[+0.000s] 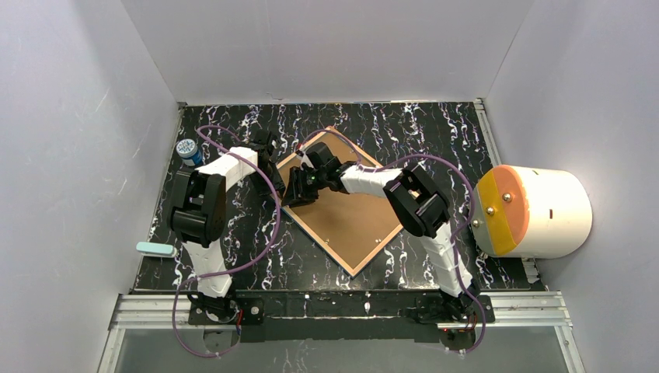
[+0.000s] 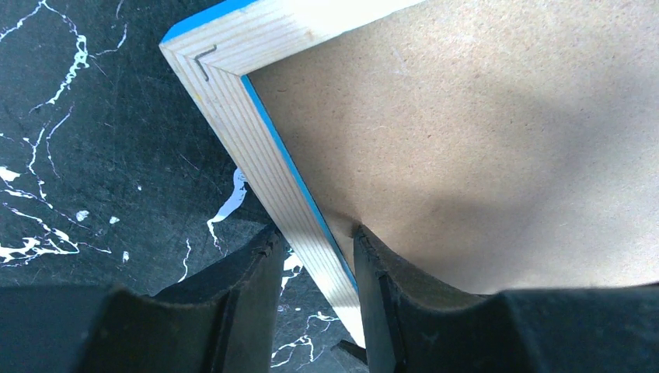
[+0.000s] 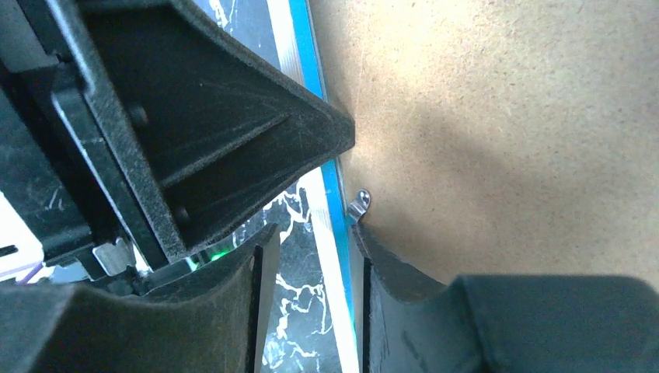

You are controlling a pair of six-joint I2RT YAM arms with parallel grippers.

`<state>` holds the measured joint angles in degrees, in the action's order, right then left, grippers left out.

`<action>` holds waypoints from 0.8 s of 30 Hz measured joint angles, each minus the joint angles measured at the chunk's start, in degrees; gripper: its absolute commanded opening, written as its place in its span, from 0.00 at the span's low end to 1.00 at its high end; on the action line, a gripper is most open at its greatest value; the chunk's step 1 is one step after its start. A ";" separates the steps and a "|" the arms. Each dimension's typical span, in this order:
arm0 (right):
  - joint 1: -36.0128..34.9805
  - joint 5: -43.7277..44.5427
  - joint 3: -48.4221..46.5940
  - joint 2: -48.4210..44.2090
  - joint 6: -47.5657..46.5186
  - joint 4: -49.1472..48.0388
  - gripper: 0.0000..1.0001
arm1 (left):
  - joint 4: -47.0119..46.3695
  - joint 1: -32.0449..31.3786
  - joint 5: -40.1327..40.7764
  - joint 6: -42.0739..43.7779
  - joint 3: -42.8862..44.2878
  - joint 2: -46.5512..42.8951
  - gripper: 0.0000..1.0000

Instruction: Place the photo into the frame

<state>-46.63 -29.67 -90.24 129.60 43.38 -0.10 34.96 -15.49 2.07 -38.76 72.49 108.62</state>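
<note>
The frame (image 1: 354,270) lies face down on the black marbled table, turned like a diamond, with the brown backing board (image 1: 350,217) filling it. The photo is hidden. My left gripper (image 1: 268,155) is at the frame's left corner. In the left wrist view it (image 2: 317,252) is open astride the pale wood rail (image 2: 264,155), with one fingertip (image 2: 377,256) on the board. My right gripper (image 1: 299,186) is close beside it. In the right wrist view it (image 3: 307,241) is open astride the same rail (image 3: 330,256), and one fingertip (image 3: 373,249) rests by a metal tab (image 3: 359,203).
A white cylinder with an orange face (image 1: 536,210) sits at the table's right edge. A blue-capped bottle (image 1: 188,151) stands at the left, and a pale teal bar (image 1: 155,249) lies near the front left. White walls enclose three sides.
</note>
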 measured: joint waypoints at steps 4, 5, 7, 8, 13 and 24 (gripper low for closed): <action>-1.44 5.81 2.62 -2.21 -2.29 -1.36 0.25 | -0.04 0.02 -0.11 0.17 0.00 0.00 0.38; -1.70 7.21 3.13 -2.58 -3.06 -1.46 0.23 | -0.04 0.04 -0.11 0.17 0.00 0.00 0.38; -1.97 8.98 3.82 -3.06 -3.72 -1.60 0.20 | -0.02 0.09 -0.17 0.20 0.00 0.00 0.39; -2.10 9.55 3.96 -3.17 -3.98 -1.64 0.20 | -0.02 0.13 -0.20 0.20 0.00 0.00 0.39; -2.51 11.08 4.22 -3.58 -4.92 -1.77 0.12 | -0.07 0.22 -0.42 0.20 -0.02 0.02 0.39; -3.04 17.59 4.11 -3.58 -6.14 -5.09 0.21 | -0.17 0.31 -0.68 0.24 -0.04 0.09 0.39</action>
<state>-49.67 -12.08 -86.13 126.02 37.23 -5.19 34.79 -15.18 1.39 -38.52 72.44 108.71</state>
